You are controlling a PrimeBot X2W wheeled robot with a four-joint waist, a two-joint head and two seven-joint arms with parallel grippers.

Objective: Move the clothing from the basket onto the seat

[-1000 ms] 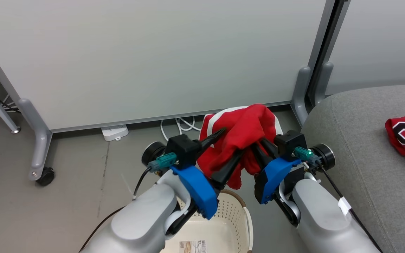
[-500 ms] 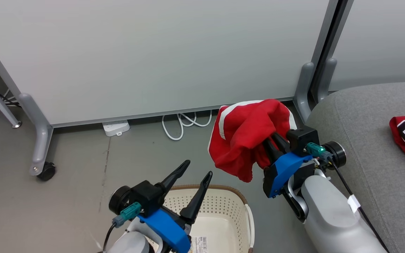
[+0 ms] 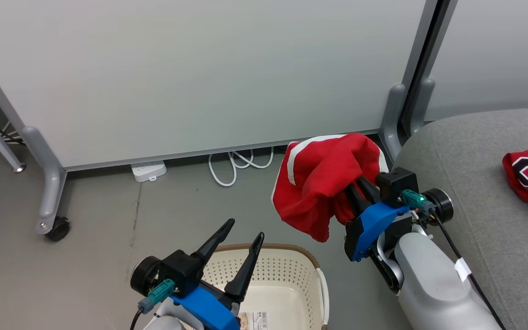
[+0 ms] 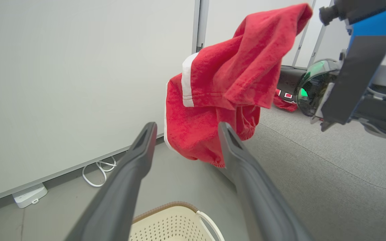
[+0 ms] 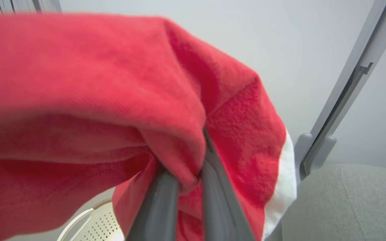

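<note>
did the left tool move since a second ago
Yes. The left tool has dropped back from the red garment, away from the white cable coil by the wall, and now stands open over the basket.

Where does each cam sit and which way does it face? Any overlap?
Head view: on the head, facing forward and down at floor, basket and seat; both forearms show, left jaws open above the basket, right jaws shut on the red garment.
Left wrist view: on the left wrist, looking along its open jaws at the red garment and the right arm.
Right wrist view: on the right wrist, looking along its shut jaws into the red garment, partition behind.
Shared: all three show red garment, basket, seat.
</note>
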